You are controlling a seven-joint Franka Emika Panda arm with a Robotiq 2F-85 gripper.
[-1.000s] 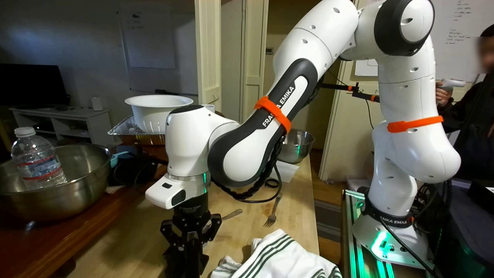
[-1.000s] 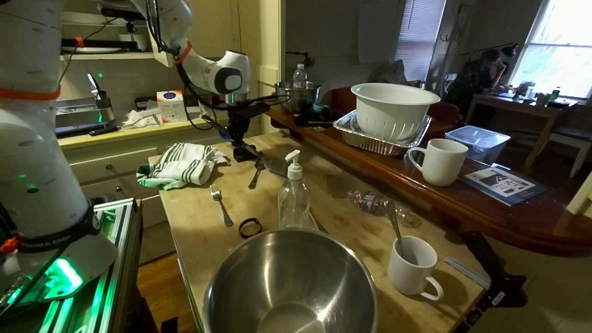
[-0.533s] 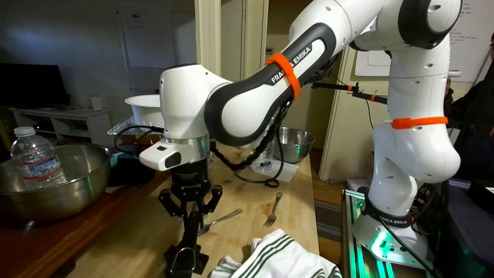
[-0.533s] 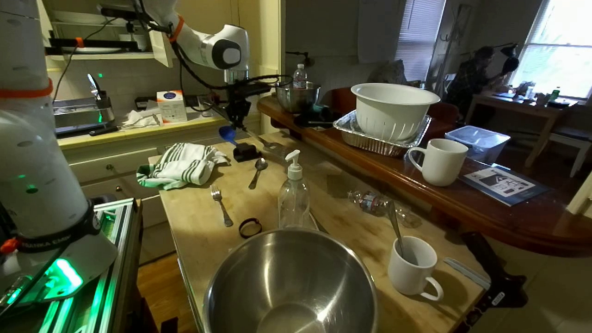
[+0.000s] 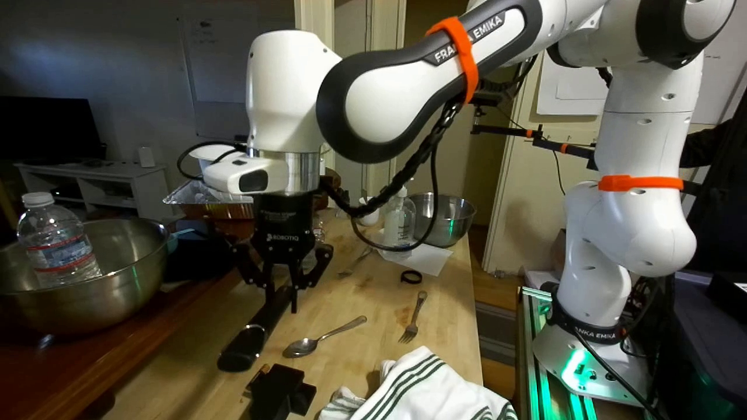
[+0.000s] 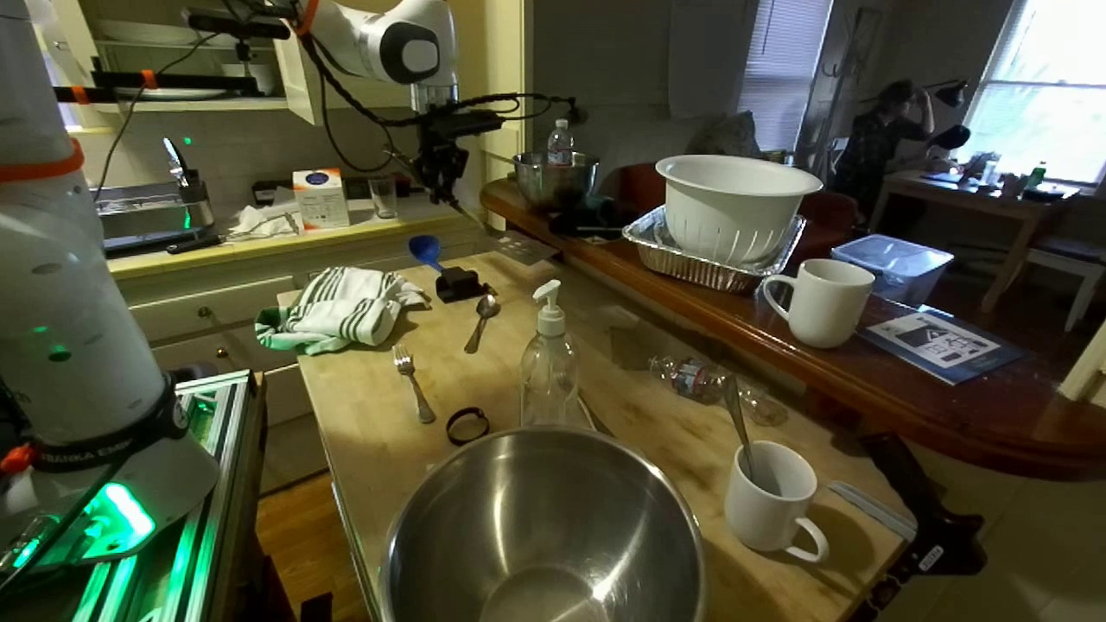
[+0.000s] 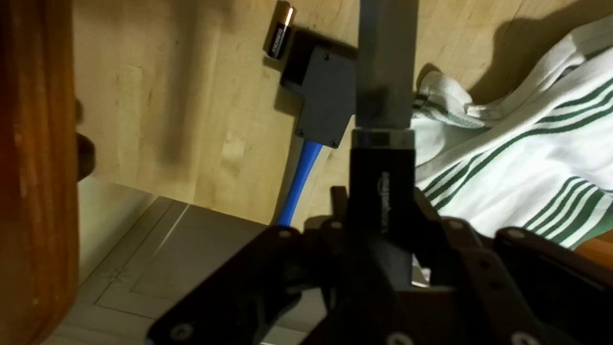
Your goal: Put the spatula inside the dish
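Note:
The spatula has a thick black handle (image 5: pixel 252 341) and a slotted silver head (image 6: pixel 523 250). My gripper (image 5: pixel 281 294) is shut on the handle and holds the spatula above the wooden table, tilted. In an exterior view the gripper (image 6: pixel 445 192) is at the far end of the table and the head points toward the raised ledge. In the wrist view the handle (image 7: pixel 381 167) runs between the fingers (image 7: pixel 380 201). The dish is a wide white bowl (image 6: pixel 734 212) in a foil tray on the ledge, away from the gripper. In an exterior view the dish (image 5: pixel 216 153) is partly hidden by the wrist.
The wooden ledge (image 6: pixel 683 281) bears the foil tray (image 6: pixel 691 263), a mug (image 6: pixel 825 302) and a steel bowl (image 5: pixel 117 274) with a bottle. On the table are a black box (image 5: pixel 277 391) with a blue utensil, a towel, a spoon, a fork, a pump bottle and a mixing bowl.
My gripper has risen from low over the table, lifting the spatula with it. The spoon, the black box and the blue utensil now show more fully.

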